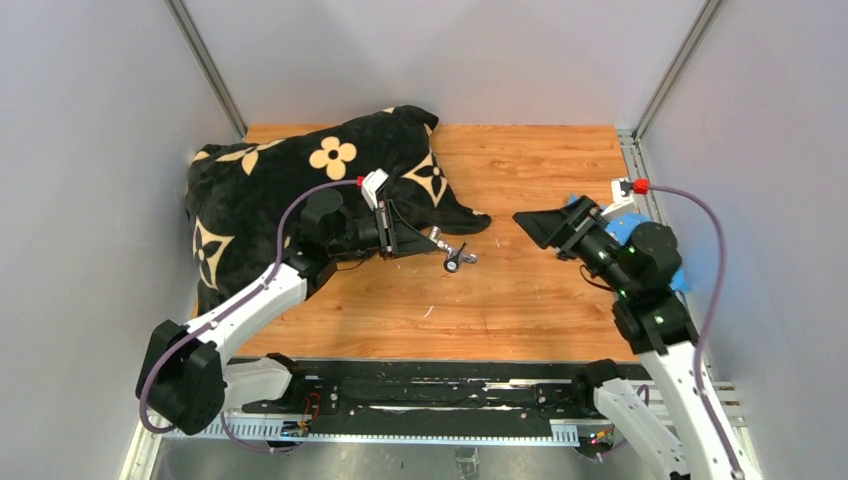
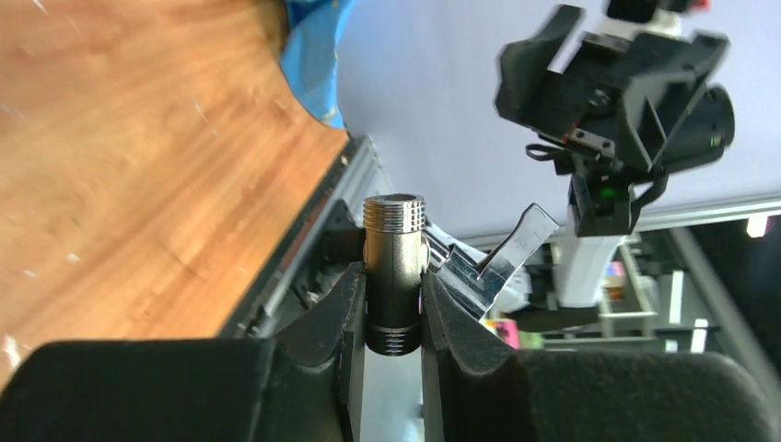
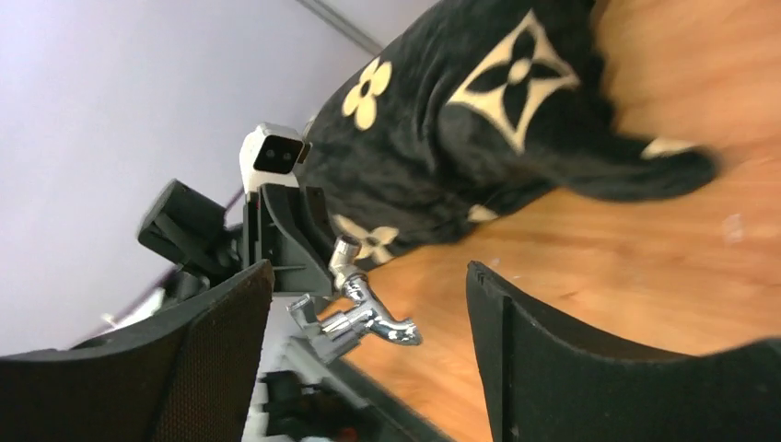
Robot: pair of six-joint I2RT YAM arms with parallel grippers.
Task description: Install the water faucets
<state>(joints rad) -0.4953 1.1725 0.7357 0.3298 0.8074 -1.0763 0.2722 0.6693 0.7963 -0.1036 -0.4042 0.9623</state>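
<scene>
Left wrist view: short chrome faucet (image 2: 394, 272), threaded both ends, possibly T-shaped.

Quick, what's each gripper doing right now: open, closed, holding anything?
Left gripper: closed on the chrome faucet, pinching its threaded stem.
Right gripper: open, holding nothing.

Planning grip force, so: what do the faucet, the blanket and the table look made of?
Faucet: metal, seemingly chrome-plated; shiny silver, with cut threads at both ends. Blanket: soft plush fabric, probably fleece; matte, fuzzy, rumpled. Table: wood or wood-look laminate; grain pattern with slight sheen, which one is unclear.
</scene>
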